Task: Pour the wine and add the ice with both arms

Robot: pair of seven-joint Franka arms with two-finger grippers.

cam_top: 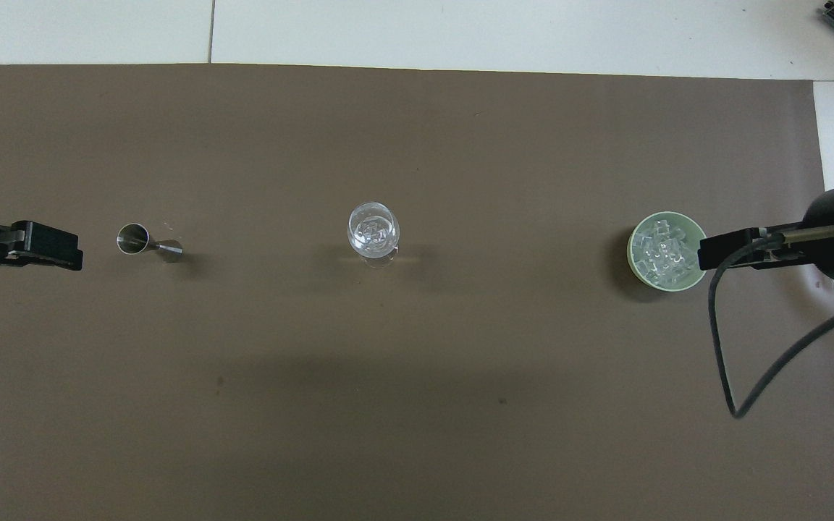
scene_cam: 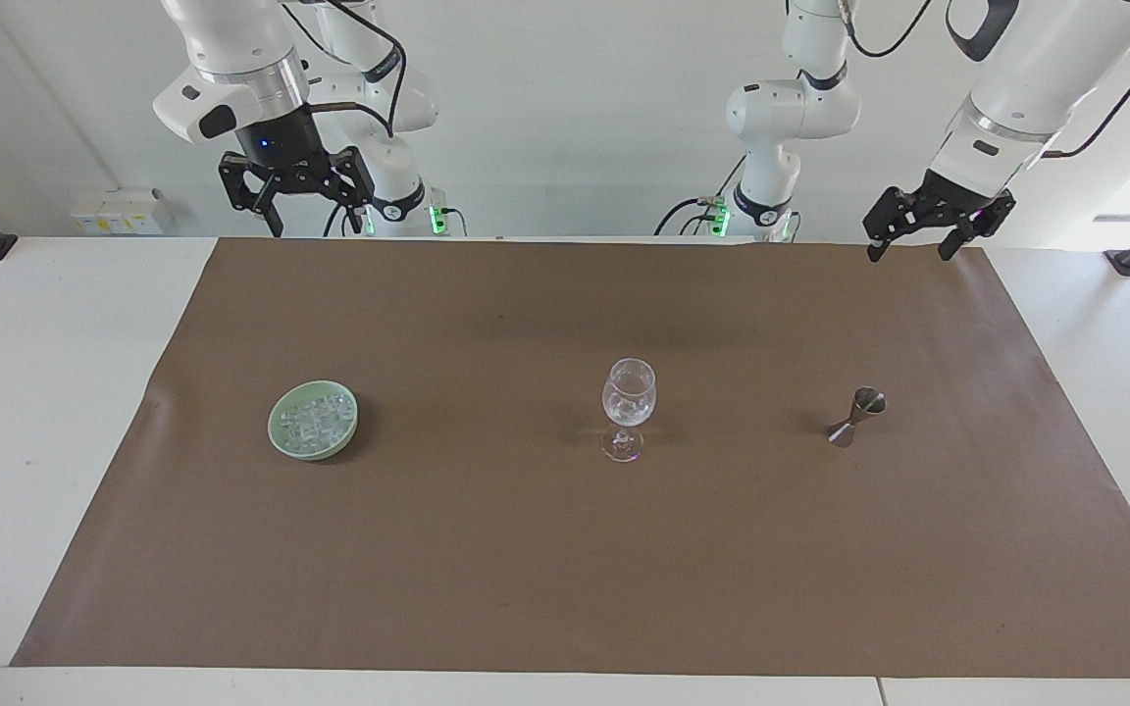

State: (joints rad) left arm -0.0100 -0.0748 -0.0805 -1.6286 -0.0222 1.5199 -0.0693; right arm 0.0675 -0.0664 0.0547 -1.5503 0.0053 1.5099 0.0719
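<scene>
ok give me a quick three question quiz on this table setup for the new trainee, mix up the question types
1. True or false: the ice in the green bowl sits toward the right arm's end of the table.
2. Which thing stands between the bowl and the metal jigger?
A. a bottle
B. the wine glass
C. a spoon
3. Fill in: the left gripper and the right gripper both hang high near the robots' edge of the brown mat, and each one is ____ and holds nothing.

Key: 1 true. 2 B. 3 open.
</scene>
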